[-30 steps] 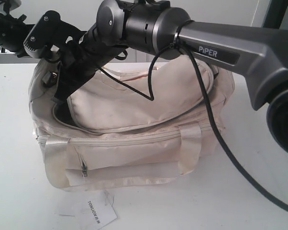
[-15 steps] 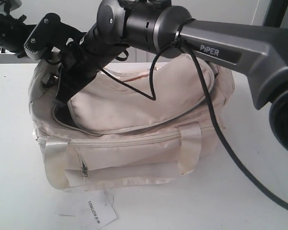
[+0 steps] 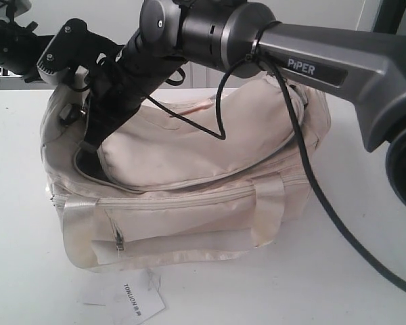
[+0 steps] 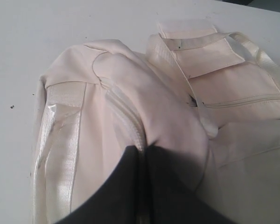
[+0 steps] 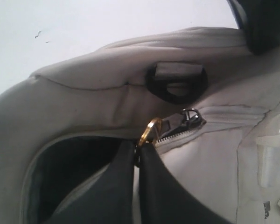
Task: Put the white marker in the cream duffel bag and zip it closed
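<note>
The cream duffel bag (image 3: pixel 189 196) sits on the white table (image 3: pixel 365 271). Its curved top flap is open at the left end, showing a dark gap (image 3: pixel 88 162). My right gripper (image 5: pixel 137 150) reaches across to that end and is shut on the gold ring pull (image 5: pixel 149 130) of the top zipper, beside the slider (image 5: pixel 192 116) and a black strap ring (image 5: pixel 176 85). My left gripper (image 4: pixel 142 153) is shut on the bag's fabric along a zipper seam. The white marker is hidden from every view.
A white paper tag (image 3: pixel 139 299) with printed text lies on the table in front of the bag. The right arm (image 3: pixel 311 61) and its black cable (image 3: pixel 304 162) stretch over the bag's top. The left arm (image 3: pixel 13 40) enters at the upper left.
The right arm has shifted slightly down and to the right, still holding the ring pull.
</note>
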Robot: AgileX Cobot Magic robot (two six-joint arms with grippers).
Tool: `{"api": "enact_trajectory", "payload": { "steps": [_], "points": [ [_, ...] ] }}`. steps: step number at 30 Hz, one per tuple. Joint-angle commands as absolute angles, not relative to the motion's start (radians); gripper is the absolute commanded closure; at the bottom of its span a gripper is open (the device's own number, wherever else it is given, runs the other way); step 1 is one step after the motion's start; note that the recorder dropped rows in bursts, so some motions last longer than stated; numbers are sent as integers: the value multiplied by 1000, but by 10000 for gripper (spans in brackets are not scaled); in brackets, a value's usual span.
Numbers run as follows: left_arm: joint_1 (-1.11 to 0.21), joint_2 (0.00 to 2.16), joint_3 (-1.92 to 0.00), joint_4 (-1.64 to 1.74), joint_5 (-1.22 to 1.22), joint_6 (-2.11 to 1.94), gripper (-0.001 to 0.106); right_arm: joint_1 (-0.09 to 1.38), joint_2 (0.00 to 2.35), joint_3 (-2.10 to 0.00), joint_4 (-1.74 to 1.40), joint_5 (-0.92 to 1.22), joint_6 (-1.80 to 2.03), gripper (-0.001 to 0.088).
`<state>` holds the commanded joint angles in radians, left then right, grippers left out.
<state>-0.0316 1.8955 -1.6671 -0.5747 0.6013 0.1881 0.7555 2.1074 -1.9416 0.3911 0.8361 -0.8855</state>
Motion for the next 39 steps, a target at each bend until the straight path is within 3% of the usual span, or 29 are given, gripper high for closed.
{"api": "enact_trajectory", "payload": {
  "steps": [39],
  "points": [
    [-3,1895,-1667,-575,538,177,1053,758,2072,-1942,428,995,-896,868]
  ]
}}
